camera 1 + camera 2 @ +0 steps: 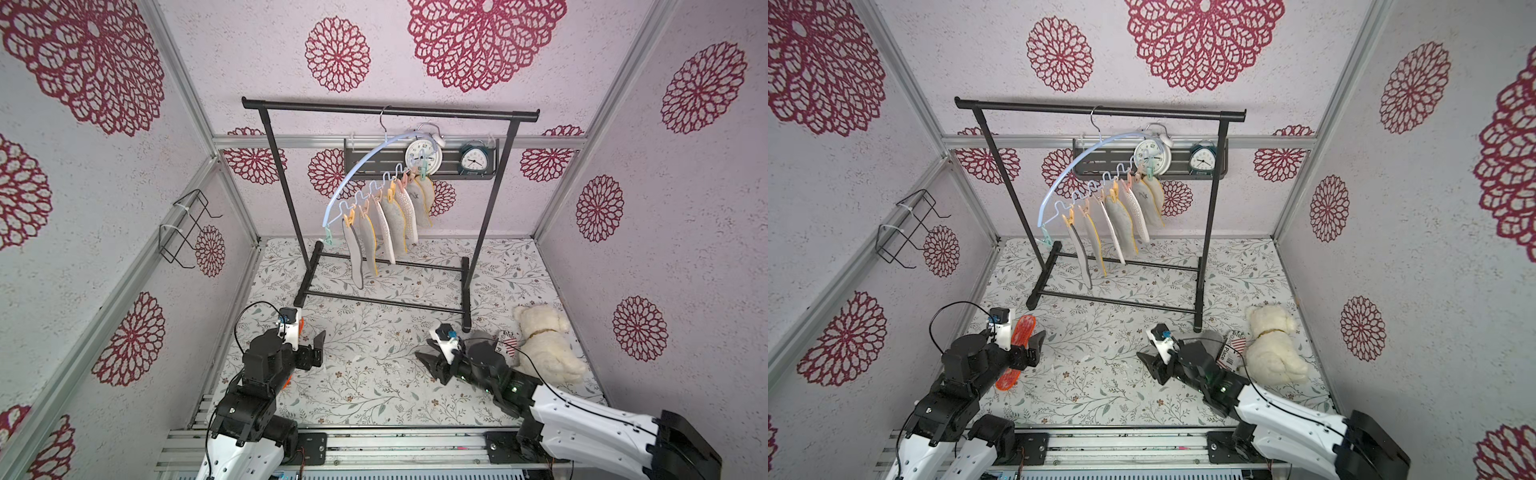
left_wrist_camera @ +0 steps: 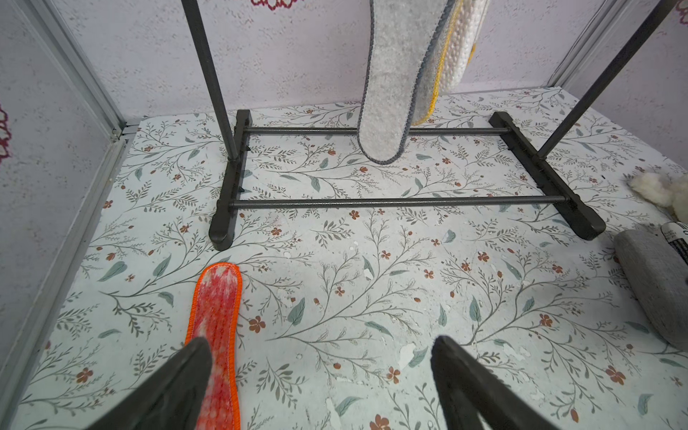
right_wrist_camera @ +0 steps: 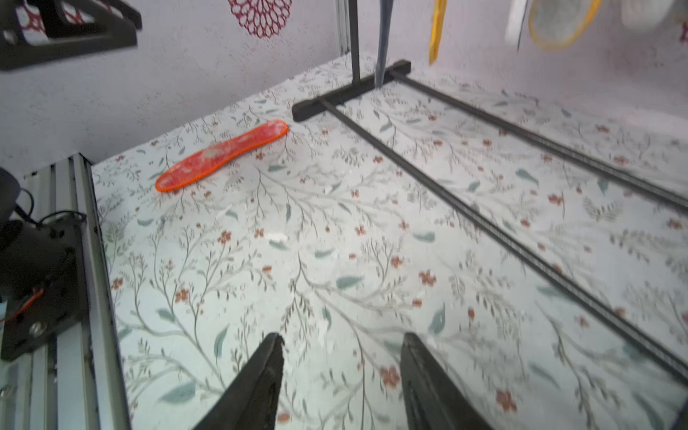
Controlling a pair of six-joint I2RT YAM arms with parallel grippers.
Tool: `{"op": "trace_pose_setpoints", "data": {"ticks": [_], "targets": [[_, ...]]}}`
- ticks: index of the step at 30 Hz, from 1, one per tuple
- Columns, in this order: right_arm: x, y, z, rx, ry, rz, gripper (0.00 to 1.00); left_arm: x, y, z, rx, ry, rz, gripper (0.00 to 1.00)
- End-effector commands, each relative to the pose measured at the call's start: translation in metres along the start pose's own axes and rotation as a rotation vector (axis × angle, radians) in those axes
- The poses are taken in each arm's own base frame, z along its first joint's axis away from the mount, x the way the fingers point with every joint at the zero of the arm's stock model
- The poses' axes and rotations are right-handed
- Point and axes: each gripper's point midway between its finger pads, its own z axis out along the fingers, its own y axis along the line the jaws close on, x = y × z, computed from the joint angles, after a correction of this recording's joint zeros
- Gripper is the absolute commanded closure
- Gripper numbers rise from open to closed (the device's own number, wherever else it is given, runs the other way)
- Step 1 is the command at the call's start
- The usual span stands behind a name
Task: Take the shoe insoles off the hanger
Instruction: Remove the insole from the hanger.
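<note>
- On the table (image 1: 374,374), robot's left side: orange insole (image 2: 217,327) lies flat, toe towards the rack (image 1: 332,107), already off the hanger (image 1: 353,174).
- Left gripper (image 2: 320,342): jaws spread wide, nothing between them. It sits right over the orange insole's heel end. In the left wrist view one finger overlaps the insole; I can't tell whether they touch.
- Right gripper (image 3: 342,337): jaws apart over bare table, holding nothing. It is low, near the rack's right foot and well apart from the orange insole.
- Hanger hooks on the rack's top bar and is tilted, its left end lower.
- Remaining insoles (image 1: 397,222) hang in a row from its clothespins (image 1: 350,217), clear of the table. I see grey, white and yellow-edged ones.
- Grey roll (image 2: 655,286) and plush dog (image 1: 544,345) sit on the right, behind the right arm.
</note>
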Motion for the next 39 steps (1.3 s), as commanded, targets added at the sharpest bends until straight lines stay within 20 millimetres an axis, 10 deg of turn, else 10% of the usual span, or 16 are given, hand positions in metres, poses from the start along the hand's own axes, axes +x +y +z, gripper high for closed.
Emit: {"op": "trace_pose_setpoints", "data": {"ticks": [1, 13, 31, 39], "targets": [[-0.094, 0.015, 0.024, -0.076, -0.208, -0.088, 0.46, -0.011, 0.0, -0.006, -0.003, -0.031, -0.01, 0.05], [-0.212, 0.022, 0.131, -0.064, -0.315, -0.094, 0.48, -0.012, -0.002, -0.009, 0.011, -0.041, -0.003, 0.05], [-0.235, -0.038, 0.201, 0.214, -0.271, -0.084, 0.43, -0.011, -0.002, -0.009, 0.011, -0.039, -0.002, 0.05], [-0.233, -0.011, 0.181, -0.003, -0.346, -0.146, 0.47, -0.011, -0.002, -0.009, 0.014, -0.037, -0.003, 0.05]]}}
